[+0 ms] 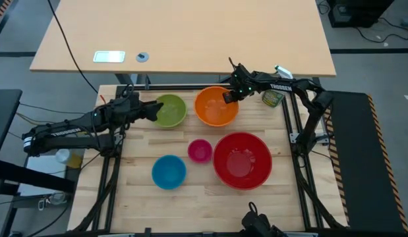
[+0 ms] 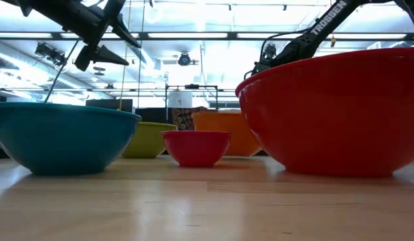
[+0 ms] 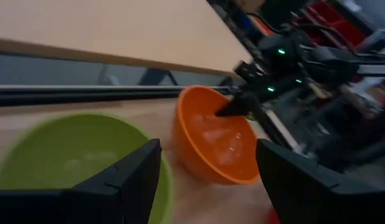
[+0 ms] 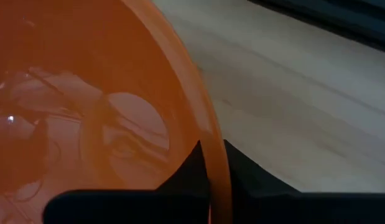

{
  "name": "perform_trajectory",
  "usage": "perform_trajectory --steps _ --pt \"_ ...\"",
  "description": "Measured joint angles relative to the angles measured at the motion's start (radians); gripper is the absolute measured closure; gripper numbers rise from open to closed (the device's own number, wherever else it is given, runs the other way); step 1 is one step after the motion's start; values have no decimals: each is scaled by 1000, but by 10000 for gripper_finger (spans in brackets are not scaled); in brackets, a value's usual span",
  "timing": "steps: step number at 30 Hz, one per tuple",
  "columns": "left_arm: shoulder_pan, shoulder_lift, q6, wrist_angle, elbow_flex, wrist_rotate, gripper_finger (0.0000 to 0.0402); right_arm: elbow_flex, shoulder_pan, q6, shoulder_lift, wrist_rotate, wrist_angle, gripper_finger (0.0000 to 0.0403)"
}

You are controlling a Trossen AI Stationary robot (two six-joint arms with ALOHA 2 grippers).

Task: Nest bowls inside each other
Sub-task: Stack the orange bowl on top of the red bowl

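Note:
Five bowls rest on their bases on the wooden table: lime green [image 1: 169, 110] and orange [image 1: 216, 105] at the far side, pink [image 1: 200, 151] in the middle, blue [image 1: 169, 171] and the large red one [image 1: 242, 160] nearer the front. My left gripper [image 1: 151, 110] hovers open above the green bowl's left rim [image 3: 74, 155], touching nothing. My right gripper [image 1: 229, 96] is shut on the orange bowl's far-right rim. My right gripper holds the orange bowl by its rim [image 4: 203, 127] at the far right, one finger inside the bowl and one outside. The fingers [image 4: 242, 171] slant down from the table's far right. The bowl [image 2: 223, 134] stands on the table.
A small greenish item [image 1: 273, 97] lies at the table's far right corner. A light wooden desk [image 1: 190, 33] stands beyond the far edge. Bare tabletop [image 1: 210, 197] lies along the near edge.

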Motion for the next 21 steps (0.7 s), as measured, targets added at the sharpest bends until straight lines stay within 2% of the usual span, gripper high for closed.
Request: perform_trajectory --steps 3,10,16,21 --pt "0 0 33 49 0 35 136 0 0 -50 -26 -52 11 385" --pt "0 41 97 201 0 39 136 0 -10 -117 -112 -140 10 375" --pt "-36 128 171 279 0 39 136 0 3 -173 -217 -283 -6 375" --pt "-70 210 204 361 0 39 136 0 45 -221 -313 -334 -84 375"
